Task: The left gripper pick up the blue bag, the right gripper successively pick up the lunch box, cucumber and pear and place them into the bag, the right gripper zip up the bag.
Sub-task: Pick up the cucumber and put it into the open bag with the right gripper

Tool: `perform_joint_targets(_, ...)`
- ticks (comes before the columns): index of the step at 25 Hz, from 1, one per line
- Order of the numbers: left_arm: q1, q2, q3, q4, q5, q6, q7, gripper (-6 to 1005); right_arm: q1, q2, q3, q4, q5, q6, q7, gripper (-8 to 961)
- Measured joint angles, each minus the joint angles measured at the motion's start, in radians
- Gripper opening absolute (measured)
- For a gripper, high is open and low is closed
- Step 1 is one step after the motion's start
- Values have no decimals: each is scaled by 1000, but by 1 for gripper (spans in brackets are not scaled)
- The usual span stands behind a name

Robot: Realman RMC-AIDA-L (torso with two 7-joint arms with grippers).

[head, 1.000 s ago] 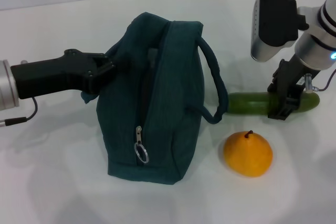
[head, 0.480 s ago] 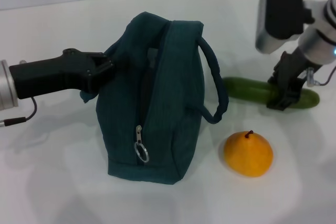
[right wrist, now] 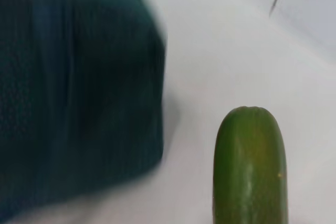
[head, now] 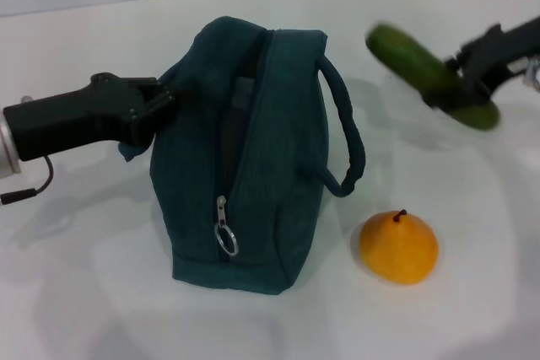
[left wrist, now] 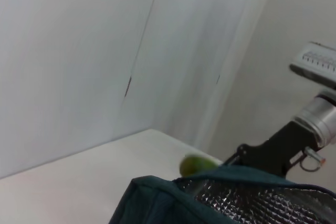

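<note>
— What is changed since a second ago?
— Lifted off the bench (head: 84, 309), the cucumber (head: 430, 77) is now carried tilted in the air, clamped in the right gripper (head: 462, 82); earlier it lay flat beside the bag's handle. Its rounded end is seen close up in the right wrist view (right wrist: 251, 166), with the blue bag (right wrist: 73, 93) off to one side.

— And the blue bag?
— It is stood on the bench (head: 245, 158), its end fabric pinched by the clenched left gripper (head: 160, 107). The zipper is drawn only partway, the ring pull (head: 224, 240) hanging low on the near end. A silver lining (left wrist: 252, 203) is shown through the open top in the left wrist view. Whether the lunch box is inside cannot be told.

— What is found around it?
— The pear (head: 398, 247) is left on the bench, near the bag's right side and apart from it. The looped handle (head: 344, 137) is stuck out between the bag's opening and the raised cucumber.
</note>
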Motion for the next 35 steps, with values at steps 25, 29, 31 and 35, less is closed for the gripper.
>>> perform_joint_targets(25,22,-3,26,-27,-66,10,93,46,64,-5,13,403,1037,-72,-527,566)
perform_joint_targets(29,19,-3,36,-40,-66,8,96,46,130,-7,6,525,1034,-88,-564,567)
perform_joint_targets(31,18,-3,44,-40,-66,7,101,46,141,-4,-3,561,1034,-98,-585,567)
perform_joint_targets(35,18,-3,53,-40,-67,6,104,46,142,-1,-64,592,1035,-99,-629,567)
